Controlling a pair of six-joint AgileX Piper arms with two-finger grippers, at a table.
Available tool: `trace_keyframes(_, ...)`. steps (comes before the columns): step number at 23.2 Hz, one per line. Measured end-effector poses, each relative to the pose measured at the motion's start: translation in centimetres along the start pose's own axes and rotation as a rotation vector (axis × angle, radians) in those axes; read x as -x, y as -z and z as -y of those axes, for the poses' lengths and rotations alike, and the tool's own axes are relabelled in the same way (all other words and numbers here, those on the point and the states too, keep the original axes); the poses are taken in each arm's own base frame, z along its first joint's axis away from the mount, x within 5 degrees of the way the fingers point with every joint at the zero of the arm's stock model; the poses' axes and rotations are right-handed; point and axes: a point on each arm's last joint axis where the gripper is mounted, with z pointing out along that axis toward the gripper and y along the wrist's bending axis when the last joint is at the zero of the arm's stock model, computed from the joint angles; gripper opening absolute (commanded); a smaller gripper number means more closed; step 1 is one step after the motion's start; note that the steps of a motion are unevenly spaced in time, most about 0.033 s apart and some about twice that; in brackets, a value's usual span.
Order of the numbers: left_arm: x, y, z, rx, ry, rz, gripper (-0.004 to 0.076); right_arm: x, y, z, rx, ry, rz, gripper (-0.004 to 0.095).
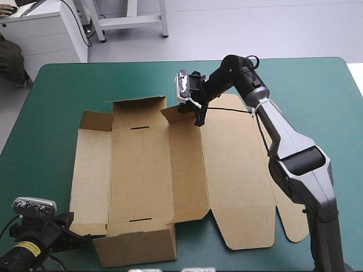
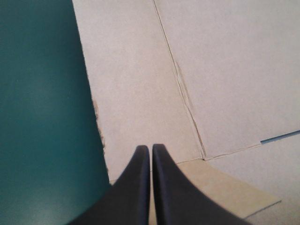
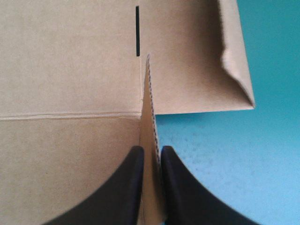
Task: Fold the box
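The brown box lies opened out on the teal-green cover, with a few edge flaps raised. My right gripper is at its far edge, slightly open around a small upright flap whose thin edge runs between the black fingers. Ahead of that gripper the board shows a dark slot. At the near-left corner, my left gripper has its fingers all but shut at the corner flap. The box's flat panels stretch ahead of it. The near flap is tilted up.
The lid panel with its rounded side tabs lies flat at the right, under my right arm. Bare teal-green cover shows along the far edge and to the left of the box.
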Motion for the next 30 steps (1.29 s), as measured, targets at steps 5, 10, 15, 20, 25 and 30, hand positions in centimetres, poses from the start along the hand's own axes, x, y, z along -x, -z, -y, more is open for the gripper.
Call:
trace_keyframes(5,0.0,0.0,0.0,0.000,0.000,0.000,-0.0008,-0.5,-0.2,0.6,-0.058,-0.113,-0.041,0.0695)
trace_keyframes(10,0.0,0.0,0.0,0.000,0.000,0.000,-0.0008,0.0,1.8,0.7,-0.095,-0.241,-0.030,0.0466)
trace_keyframes(15,0.0,0.0,0.0,0.000,0.000,0.000,-0.0008,-1.2,6.0,1.3,-0.170,-0.441,-0.068,0.0096)
trace_keyframes(20,0.0,0.0,0.0,0.000,0.000,-0.001,-0.0008,-4.2,10.9,2.4,-0.366,-0.756,-0.152,-0.0019)
trace_keyframes(25,0.0,0.0,0.0,0.000,0.000,-0.001,-0.0008,-5.4,15.1,2.4,-0.528,-0.923,-0.173,-0.0019)
trace_keyframes(30,0.0,0.0,0.0,-0.001,0.001,-0.001,-0.0008,-5.5,19.1,0.7,-0.649,-1.019,-0.203,-0.0019)
